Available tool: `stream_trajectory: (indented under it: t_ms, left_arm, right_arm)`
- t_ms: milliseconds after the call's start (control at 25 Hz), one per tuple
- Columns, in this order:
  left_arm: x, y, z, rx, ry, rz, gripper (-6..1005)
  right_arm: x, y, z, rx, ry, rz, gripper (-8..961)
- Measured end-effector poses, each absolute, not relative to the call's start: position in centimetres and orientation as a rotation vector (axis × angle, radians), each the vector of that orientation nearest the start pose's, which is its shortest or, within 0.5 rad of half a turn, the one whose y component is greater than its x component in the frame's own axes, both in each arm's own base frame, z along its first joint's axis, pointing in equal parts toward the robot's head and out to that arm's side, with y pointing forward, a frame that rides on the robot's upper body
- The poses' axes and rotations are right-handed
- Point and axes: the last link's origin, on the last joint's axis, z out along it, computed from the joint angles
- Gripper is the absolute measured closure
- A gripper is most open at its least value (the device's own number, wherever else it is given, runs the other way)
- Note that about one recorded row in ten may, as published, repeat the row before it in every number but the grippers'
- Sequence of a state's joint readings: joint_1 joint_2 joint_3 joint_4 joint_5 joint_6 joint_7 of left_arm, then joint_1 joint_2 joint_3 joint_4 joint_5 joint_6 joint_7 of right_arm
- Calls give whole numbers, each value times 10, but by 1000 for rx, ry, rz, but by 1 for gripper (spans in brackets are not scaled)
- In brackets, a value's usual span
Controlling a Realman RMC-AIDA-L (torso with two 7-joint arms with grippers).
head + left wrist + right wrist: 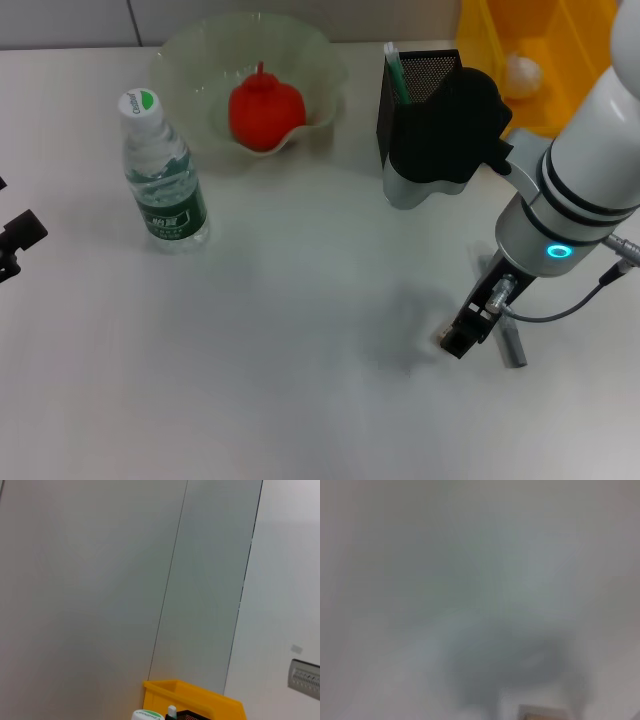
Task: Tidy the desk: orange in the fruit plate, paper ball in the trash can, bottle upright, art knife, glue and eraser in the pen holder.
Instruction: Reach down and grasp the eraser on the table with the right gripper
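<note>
Down low, right claw over the eraser on the desk.

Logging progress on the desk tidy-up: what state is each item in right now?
orange: in the fruit plate.
paper ball: inside the trash can.
bottle: upright, capped.
pen holder: upright, something green-white inside.
eraser: on the desk, at the right gripper.
left gripper: idle at the desk's left edge.
</note>
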State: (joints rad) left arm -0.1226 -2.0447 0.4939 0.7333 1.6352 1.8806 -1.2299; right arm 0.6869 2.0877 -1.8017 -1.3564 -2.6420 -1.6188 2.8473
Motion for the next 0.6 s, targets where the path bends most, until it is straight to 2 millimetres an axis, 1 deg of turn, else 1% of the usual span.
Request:
stream_trajectory:
  t_ms: [240,600]
  left_arm:
    - [-332,212,88,-2250,-563,-1075,186]
    - [-331,213,87,-2252,-558,-1077,186]
  right_arm:
    - [154,321,-65,-2599,809,-900,267]
    - [153,320,-70,-2613,773,-904,266]
